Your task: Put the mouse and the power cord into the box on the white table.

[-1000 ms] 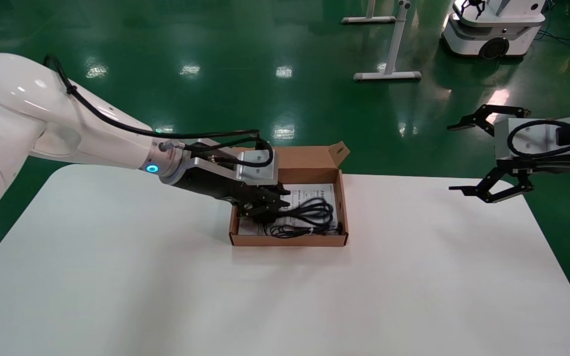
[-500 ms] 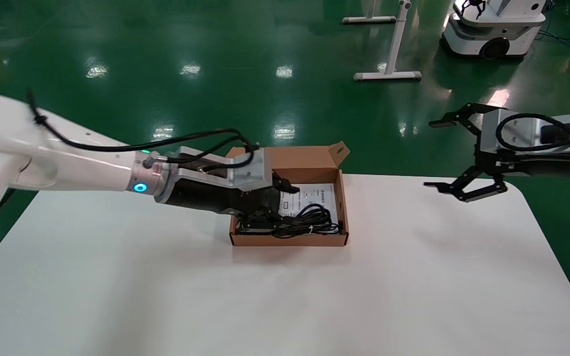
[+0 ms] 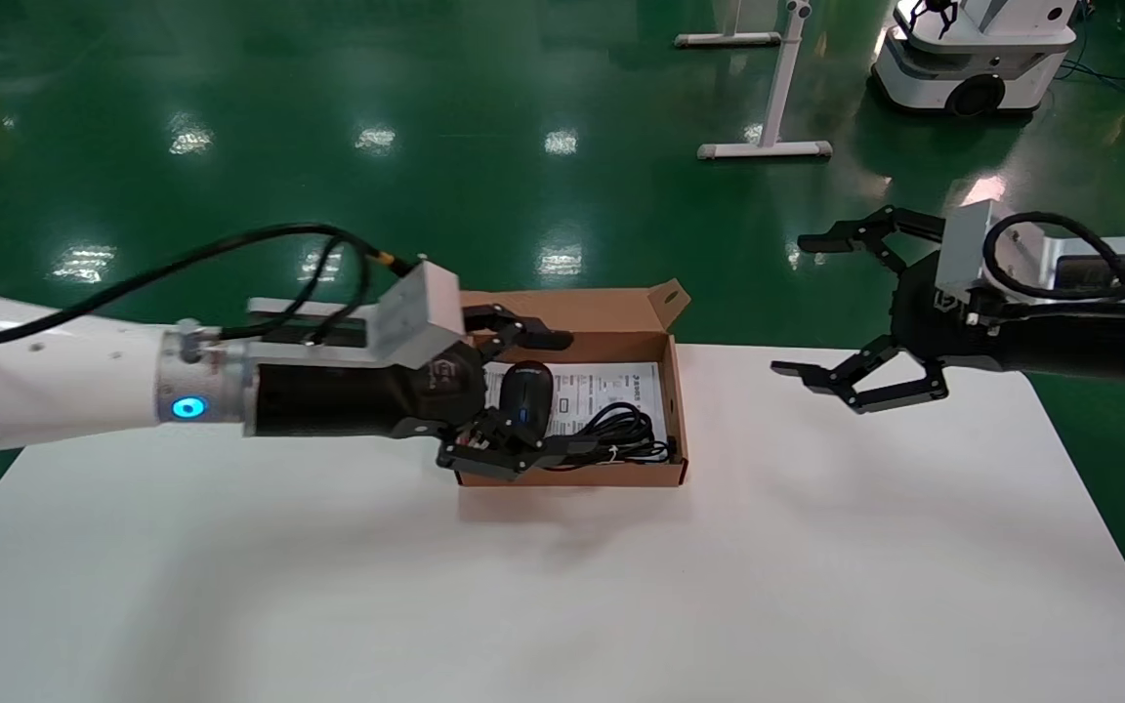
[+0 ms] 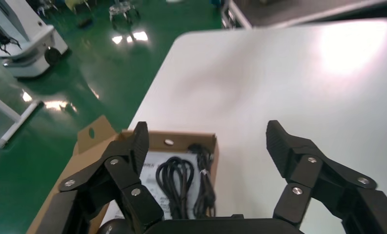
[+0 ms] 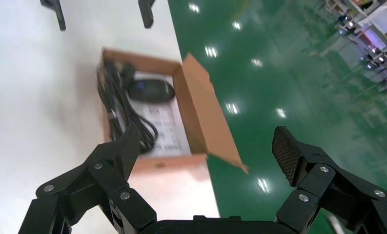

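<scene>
The brown box [image 3: 611, 314] stands open at the far middle of the white table [image 3: 816, 547]. In it the black mouse [image 3: 526, 395] lies on the white printed sheet at the left end. The coiled power cord [image 3: 623, 422] lies to the right of the mouse, with the mouse's thin bundled cable along the front wall. My left gripper [image 3: 567, 393] is open at the box's left end, one finger on each side of the mouse, holding nothing. The left wrist view shows the power cord [image 4: 174, 175] and the box rim [image 4: 181, 139]. My right gripper [image 3: 795, 305] hangs open to the right of the box.
The box's lid flap [image 3: 670, 298] stands up at the far right corner, also seen as the flap [image 5: 201, 97] in the right wrist view. Beyond the table are the green floor, white stand legs [image 3: 766, 148] and another robot's base [image 3: 973, 59].
My left gripper has opened and risen, leaving the mouse lying in the box. My right arm has moved left toward the box.
</scene>
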You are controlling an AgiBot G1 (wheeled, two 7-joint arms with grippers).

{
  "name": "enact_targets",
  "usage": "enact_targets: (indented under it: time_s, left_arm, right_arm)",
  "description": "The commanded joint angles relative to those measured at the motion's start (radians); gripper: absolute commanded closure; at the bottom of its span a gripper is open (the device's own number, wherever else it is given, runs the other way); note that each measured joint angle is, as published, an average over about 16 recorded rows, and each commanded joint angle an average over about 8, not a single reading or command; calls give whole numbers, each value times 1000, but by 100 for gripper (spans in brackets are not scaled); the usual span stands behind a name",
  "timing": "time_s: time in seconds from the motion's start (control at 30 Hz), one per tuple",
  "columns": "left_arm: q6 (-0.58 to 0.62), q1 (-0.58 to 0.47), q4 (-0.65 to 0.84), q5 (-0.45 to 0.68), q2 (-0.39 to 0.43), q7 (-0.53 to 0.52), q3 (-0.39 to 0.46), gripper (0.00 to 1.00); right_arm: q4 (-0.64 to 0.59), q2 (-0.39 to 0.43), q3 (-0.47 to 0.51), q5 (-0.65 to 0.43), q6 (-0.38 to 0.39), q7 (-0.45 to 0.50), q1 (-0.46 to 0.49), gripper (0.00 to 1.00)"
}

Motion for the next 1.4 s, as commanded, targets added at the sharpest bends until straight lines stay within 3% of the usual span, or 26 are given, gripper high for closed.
enact_targets:
  time_s: [0.03,1.07,1.4]
  left_arm:
    - [8,25,-36,-21,-25,-19,-25,0]
    - [136,403,-583,-337,-398,-308,-408,0]
    - [145,436,-633,-365,-430,-327,-440,0]
  right_arm:
    - [43,11,16,27,-1,35,-31,0]
    - [700,180,257,447,-12,575,-502,0]
    - [772,198,284,496,-14,622,-555,0]
